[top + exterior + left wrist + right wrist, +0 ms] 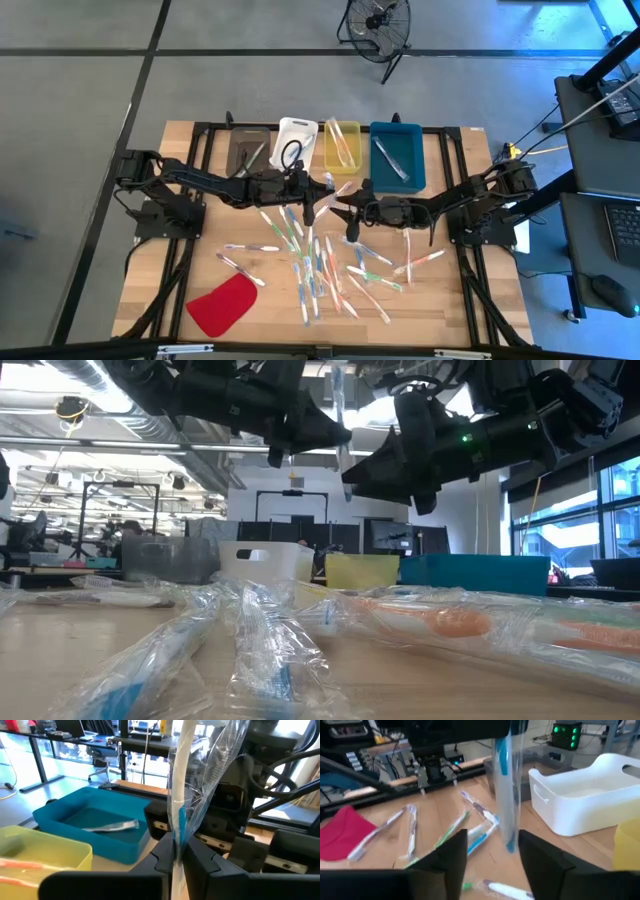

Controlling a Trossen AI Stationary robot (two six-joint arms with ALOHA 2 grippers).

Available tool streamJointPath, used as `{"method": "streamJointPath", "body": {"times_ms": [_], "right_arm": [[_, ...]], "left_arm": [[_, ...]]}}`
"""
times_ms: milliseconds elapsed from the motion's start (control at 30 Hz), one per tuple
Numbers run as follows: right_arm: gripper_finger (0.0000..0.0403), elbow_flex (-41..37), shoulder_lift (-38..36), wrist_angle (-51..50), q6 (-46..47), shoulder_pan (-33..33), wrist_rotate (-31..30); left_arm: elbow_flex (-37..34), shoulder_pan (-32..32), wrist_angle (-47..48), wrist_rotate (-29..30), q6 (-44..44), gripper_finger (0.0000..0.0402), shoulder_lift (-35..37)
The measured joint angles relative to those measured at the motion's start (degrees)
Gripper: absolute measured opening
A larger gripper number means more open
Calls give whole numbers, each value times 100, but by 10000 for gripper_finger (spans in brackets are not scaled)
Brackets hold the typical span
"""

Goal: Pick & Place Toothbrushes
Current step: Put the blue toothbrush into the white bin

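Many toothbrushes (310,262) in clear wrappers lie scattered flat on the wooden table, between and in front of the two arms. My left gripper (177,856) is over the table's middle (316,200) and is shut on one wrapped toothbrush (179,795), white with a blue part. My right gripper (490,855) faces it from the right (350,212) and is open. Its fingers stand on either side of that toothbrush's lower end (510,842) without touching it. My left gripper pinches the wrapped toothbrush between its two fingers, near the blue part (179,827). The fingers come from the table's left and lie across the stick. The toothbrush stands roughly upright (340,415), lifted clear of the table, with loose wrapper (210,775) around it.
Along the far edge stand a grey bin (248,150), a white bin (295,135), a yellow bin (342,145) and a blue bin (398,155), some with a toothbrush inside. A flat red piece (225,305) lies near the left front. A fan (378,22) stands beyond the table.
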State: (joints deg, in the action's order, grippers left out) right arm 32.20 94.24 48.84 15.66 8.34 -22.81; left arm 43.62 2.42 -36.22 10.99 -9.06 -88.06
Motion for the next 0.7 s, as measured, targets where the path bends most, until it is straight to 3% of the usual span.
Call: {"method": "streamJointPath", "body": {"times_ms": [267,467,700], "right_arm": [[239,-8,-523,-930,173,-4,-8],[244,-8,-824,-1492,173,-4,-10],[237,-8,-828,-1642,170,-4,-15]], "left_arm": [[4,150,1035,301,-4,18,493],[50,562,2063,305,-127,18,936],[677,1314,3615,235,-211,19,1083]]}}
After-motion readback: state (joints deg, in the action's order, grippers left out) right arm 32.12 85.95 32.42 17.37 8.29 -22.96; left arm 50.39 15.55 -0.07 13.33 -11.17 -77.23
